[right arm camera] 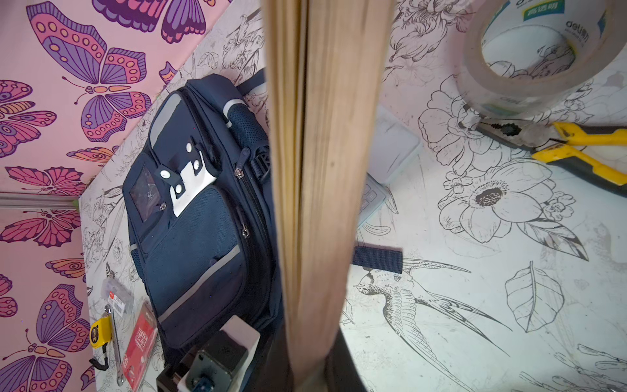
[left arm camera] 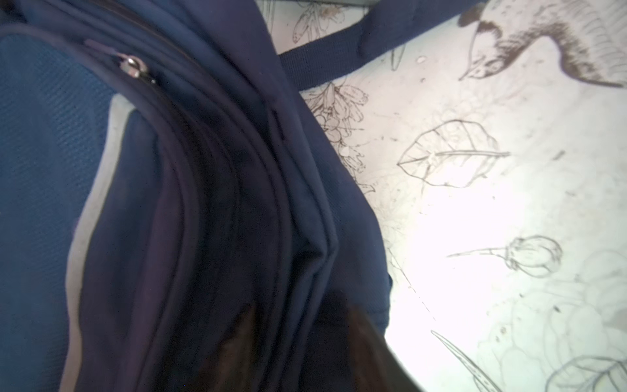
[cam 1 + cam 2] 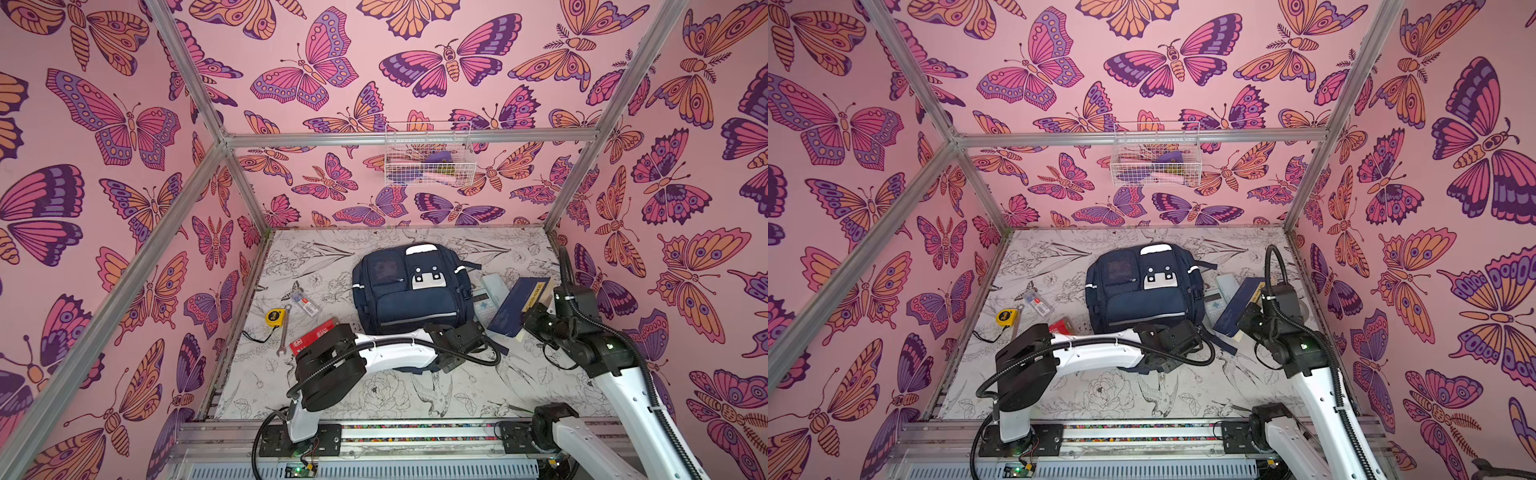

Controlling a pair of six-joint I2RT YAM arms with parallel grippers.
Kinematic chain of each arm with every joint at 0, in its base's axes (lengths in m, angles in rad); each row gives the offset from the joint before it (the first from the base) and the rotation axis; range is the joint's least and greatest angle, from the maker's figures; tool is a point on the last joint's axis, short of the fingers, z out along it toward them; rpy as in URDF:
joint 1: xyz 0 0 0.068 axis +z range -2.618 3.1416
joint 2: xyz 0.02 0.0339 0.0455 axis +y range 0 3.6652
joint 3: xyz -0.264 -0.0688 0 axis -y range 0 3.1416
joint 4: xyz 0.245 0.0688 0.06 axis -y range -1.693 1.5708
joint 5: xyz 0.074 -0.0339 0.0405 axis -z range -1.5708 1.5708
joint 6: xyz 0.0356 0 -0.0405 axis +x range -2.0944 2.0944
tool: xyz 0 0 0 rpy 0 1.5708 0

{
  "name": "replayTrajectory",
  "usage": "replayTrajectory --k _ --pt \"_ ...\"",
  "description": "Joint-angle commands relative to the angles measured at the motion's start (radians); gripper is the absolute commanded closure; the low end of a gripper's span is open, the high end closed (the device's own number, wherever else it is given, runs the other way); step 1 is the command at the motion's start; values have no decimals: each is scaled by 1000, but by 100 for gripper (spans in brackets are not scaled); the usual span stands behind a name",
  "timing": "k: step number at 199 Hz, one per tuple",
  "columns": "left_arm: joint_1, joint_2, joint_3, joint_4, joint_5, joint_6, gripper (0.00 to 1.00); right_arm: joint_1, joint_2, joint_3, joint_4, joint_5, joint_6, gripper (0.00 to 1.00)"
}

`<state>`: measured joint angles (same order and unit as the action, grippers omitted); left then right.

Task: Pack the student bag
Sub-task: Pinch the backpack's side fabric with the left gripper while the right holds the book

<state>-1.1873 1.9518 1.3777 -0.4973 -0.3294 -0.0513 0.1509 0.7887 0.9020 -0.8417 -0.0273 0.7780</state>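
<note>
Where butterfly walls (image 3: 104,166) meet, the floral tabletop (image 3: 374,395) bears the student bag (image 3: 411,299).

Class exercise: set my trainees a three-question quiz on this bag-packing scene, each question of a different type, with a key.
1. True or false: the student bag lies on the table with its front pockets facing up.
2. The right gripper is: A) open above the table B) shut on the blue book C) inside the bag.
3. Fill in: in both top views the yellow tape measure lies ____ of the bag.
Key: 1 true; 2 B; 3 left.
</note>
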Motion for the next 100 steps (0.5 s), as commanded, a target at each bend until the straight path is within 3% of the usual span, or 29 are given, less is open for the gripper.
replayTrajectory --k 1,31,71,100 --pt "7 46 30 2 8 -13 74 -6 -23 6 12 0 -3 100" --pt "15 4 36 5 -18 -43 100 -9 -28 5 3 4 -9 100" --pt "28 -148 13 40 -28 -62 100 -11 -30 8 10 5 -9 100" --pt "87 -287 -46 91 29 -120 100 -12 -38 10 35 -20 -10 100"
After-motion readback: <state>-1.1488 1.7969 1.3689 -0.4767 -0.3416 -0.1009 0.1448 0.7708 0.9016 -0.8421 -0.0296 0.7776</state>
